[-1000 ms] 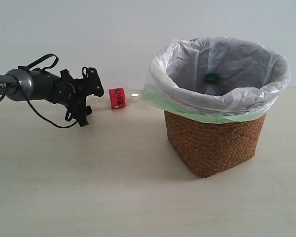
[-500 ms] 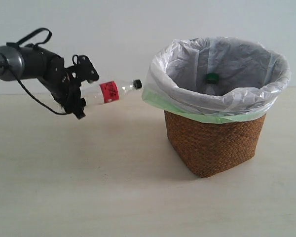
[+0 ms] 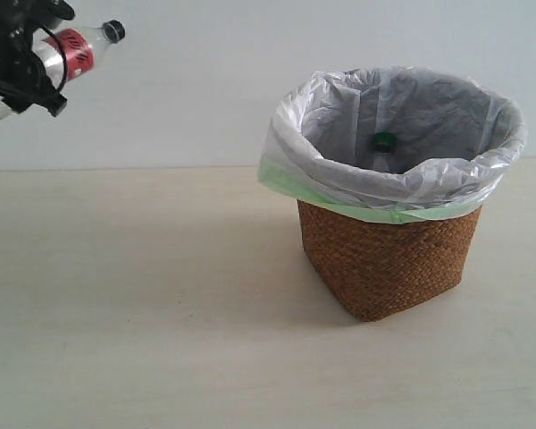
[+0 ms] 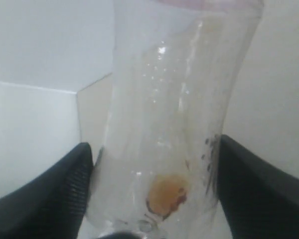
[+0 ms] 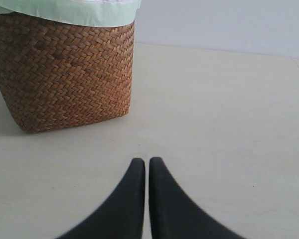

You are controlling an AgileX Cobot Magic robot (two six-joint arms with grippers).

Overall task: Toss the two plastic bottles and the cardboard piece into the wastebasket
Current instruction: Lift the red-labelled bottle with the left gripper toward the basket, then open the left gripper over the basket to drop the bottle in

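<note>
High at the exterior view's top left, my left gripper (image 3: 27, 58) is shut on the slim bottle (image 3: 76, 49) with red label and black cap, which tilts up toward the right. Up close in the left wrist view, that clear bottle (image 4: 174, 114) fills the space between both black fingers (image 4: 65, 194). The wicker wastebasket (image 3: 389, 255) stands at centre right, well apart from the gripper. Inside it the green cap of the stubby bottle (image 3: 382, 141) shows. My right gripper (image 5: 147, 162) is shut on nothing, low over the table beside the wastebasket (image 5: 65, 69). The cardboard piece is out of view.
The basket's white bag with pale green edge (image 3: 339, 192) drapes over its rim. Pale tabletop (image 3: 161, 295) spreads around the basket, with a white wall behind.
My left arm has swung up and to the left, lifting the slim bottle from beside the basket's rim to the top left corner. The basket has not moved.
</note>
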